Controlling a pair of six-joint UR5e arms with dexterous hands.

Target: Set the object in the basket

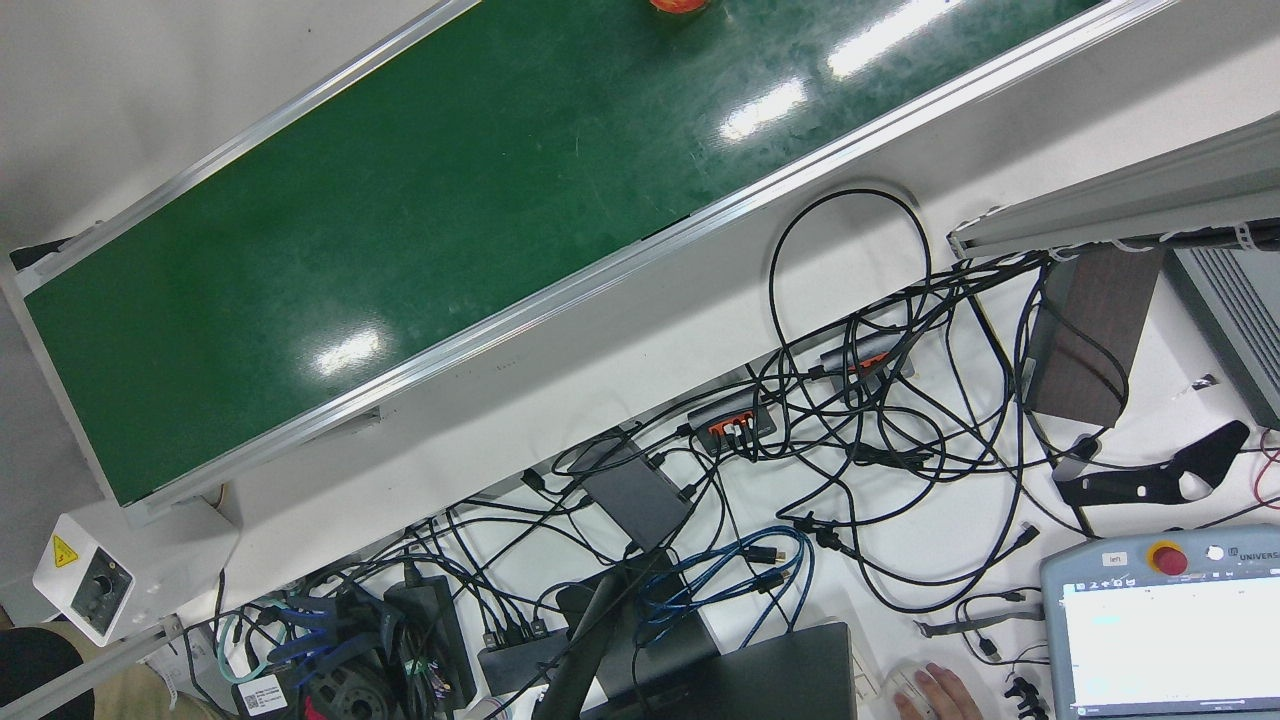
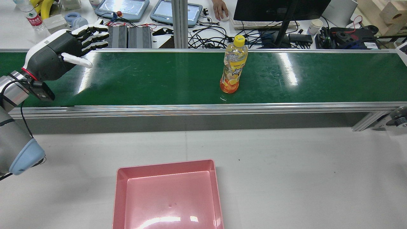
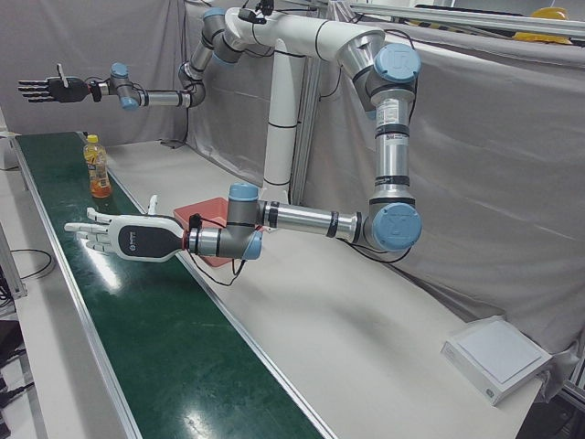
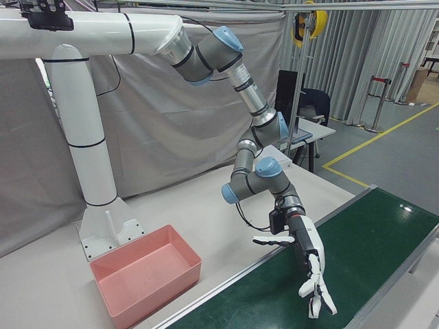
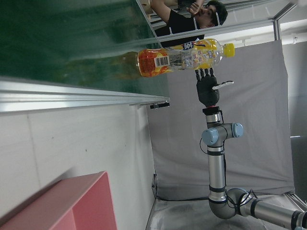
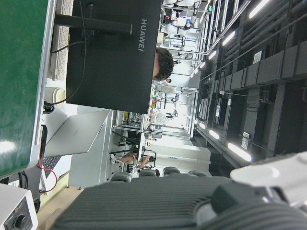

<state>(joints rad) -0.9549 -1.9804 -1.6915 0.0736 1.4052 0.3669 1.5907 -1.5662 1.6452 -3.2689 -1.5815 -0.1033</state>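
Observation:
A yellow-capped drink bottle [image 2: 233, 66] with an orange and yellow label stands upright on the green conveyor belt [image 2: 152, 79], right of centre. The bottle also shows in the left-front view [image 3: 97, 169] and in the left hand view [image 5: 182, 57]; only its base [image 1: 680, 4] shows in the front view. The pink basket [image 2: 165, 163] sits empty on the white table before the belt. My left hand [image 2: 63, 52] hovers open over the belt's left end, fingers spread, far from the bottle; the two corner views show this hand [image 3: 128, 236] [image 4: 309, 264] low over the belt. My right hand [image 3: 46, 89] is held high beyond the bottle, open and holding nothing.
Behind the belt lie cables, teach pendants [image 2: 122, 8], a monitor [image 2: 279, 9] and a person's hand on a mouse [image 2: 220, 11]. An aluminium rail [image 2: 203, 108] edges the belt on the table side. White tabletop [image 2: 302, 175] surrounds the basket.

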